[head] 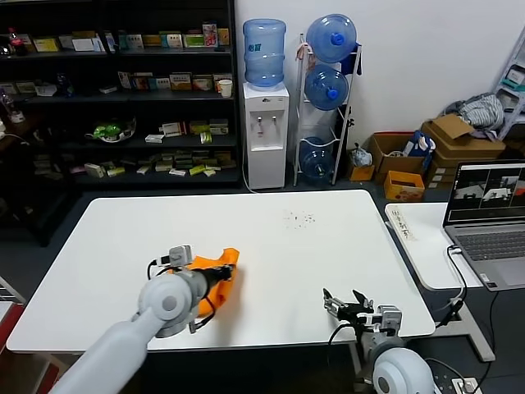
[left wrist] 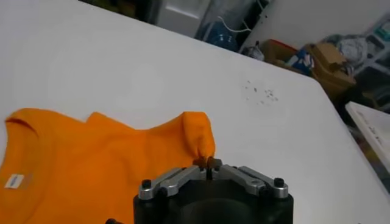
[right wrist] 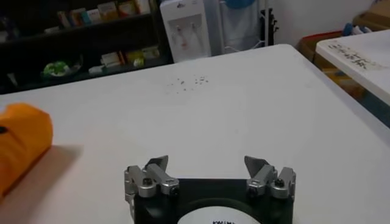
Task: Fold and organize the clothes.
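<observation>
A white desk (head: 271, 246) fills the scene, with dark shelving (head: 123, 90) of boxed goods, a water dispenser (head: 265, 123) and a rack of blue water bottles (head: 326, 90) standing behind it against the wall. Beside the desk, on the robot's right, a second white surface carries an open laptop (head: 488, 222), and cardboard boxes (head: 447, 139) sit on the floor beyond.

Above the desk, toward its near edge on the robot's left, hangs the orange T-shirt (head: 217, 275) — bunched in the head view, partly hidden behind the left arm. The left wrist view shows its body lifted off the desk with the collar and a small white label (left wrist: 13, 180) visible, while one fold of cloth rises to a peak.

The left claw (left wrist: 208, 163) is clamped together on that raised peak of the T-shirt, fingertips pinching the fabric well above the desk.

The right claw (head: 353, 308) rests at the desk's near edge on the robot's right, well apart from the T-shirt — its fingers spread wide, gripping nothing.

A scatter of small dark specks (head: 299, 218) marks the desk toward its far side.
</observation>
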